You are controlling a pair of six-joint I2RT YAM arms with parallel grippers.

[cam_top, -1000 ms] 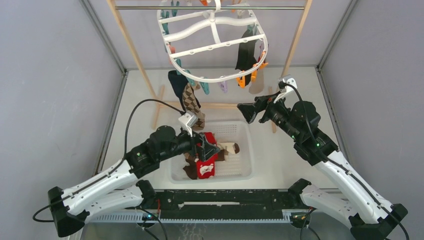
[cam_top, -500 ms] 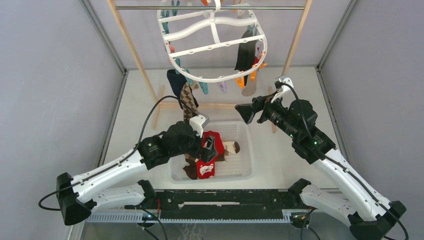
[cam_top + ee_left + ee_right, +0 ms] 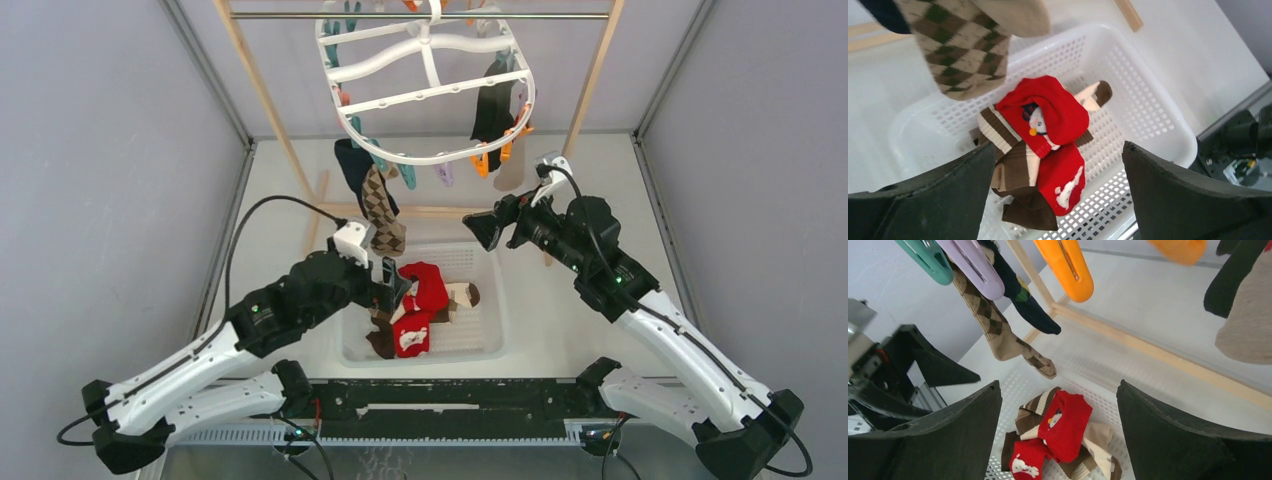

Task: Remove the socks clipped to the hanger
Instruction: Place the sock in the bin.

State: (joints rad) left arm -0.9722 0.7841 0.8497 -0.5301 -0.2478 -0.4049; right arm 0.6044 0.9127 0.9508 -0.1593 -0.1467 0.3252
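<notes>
Grey walls (image 3: 100,150) on three sides; white tabletop (image 3: 540,320); wooden rack (image 3: 264,95) with metal rod (image 3: 280,15) at back.

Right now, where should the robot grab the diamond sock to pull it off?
Probably the foot of the tan argyle sock. That loose lower end hangs below the navy sock, over the basket. Come from the near side with the open left gripper, then pull downward.
</notes>
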